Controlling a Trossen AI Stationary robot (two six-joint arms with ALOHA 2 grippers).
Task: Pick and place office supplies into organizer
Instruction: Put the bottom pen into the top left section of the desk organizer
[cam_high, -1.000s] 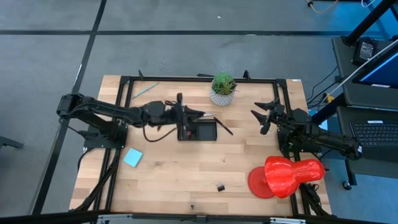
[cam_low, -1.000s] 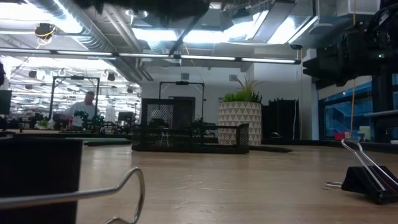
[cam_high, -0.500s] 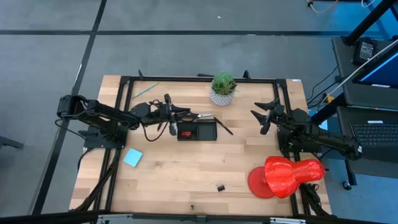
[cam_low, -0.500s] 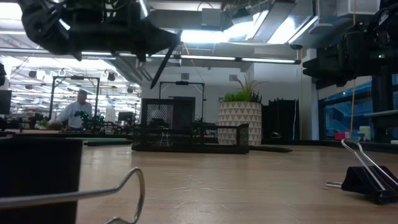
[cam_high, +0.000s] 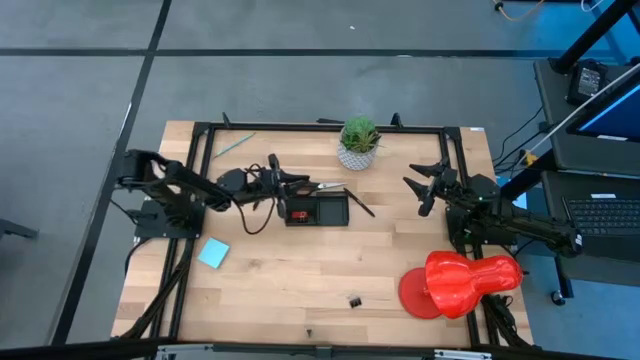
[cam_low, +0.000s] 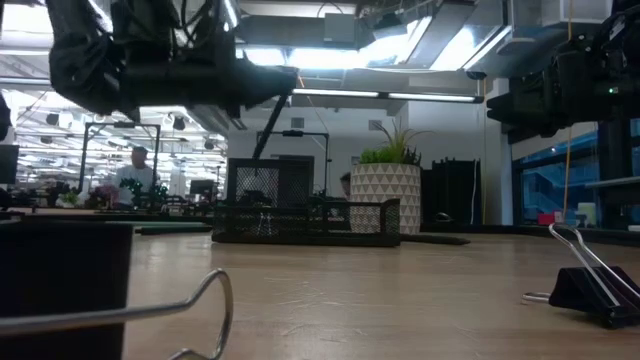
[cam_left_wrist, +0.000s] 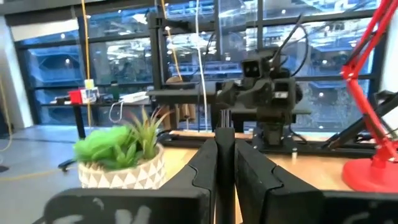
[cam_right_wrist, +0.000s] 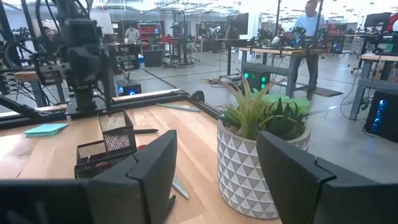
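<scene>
My left gripper (cam_high: 290, 185) hovers over the left end of the black mesh organizer (cam_high: 318, 210) and is shut on a thin dark pen (cam_low: 270, 128). A small red item lies inside the organizer. Another dark pen (cam_high: 360, 205) lies on the table beside its right end. On the table lie the light blue notepad (cam_high: 213, 253), a green pencil (cam_high: 240, 143) and a black clip (cam_high: 354, 300). My right gripper (cam_high: 425, 185) waits open, right of the organizer. My left gripper pinches the thin dark pen near its upper end (cam_left_wrist: 224, 140) between the two shut fingers (cam_left_wrist: 205, 171). The pen is lifted clear and slants down below the fingers. Its lower tip (cam_low: 256, 153) hangs above the organizer's tall mesh compartment (cam_low: 265, 190).
A potted green plant (cam_high: 358, 143) stands just behind the organizer. A large red plastic object (cam_high: 460, 280) fills the near right corner. Binder clips (cam_low: 590, 290) lie close to the low camera. A black frame (cam_high: 200, 150) borders the table. Bare wood stretches in front of the organizer.
My left gripper has drawn back a little toward the table's left edge and come down, keeping the pen in its shut fingers. The pen has lowered with it and now slants toward the organizer's left end. My right arm has kept still.
</scene>
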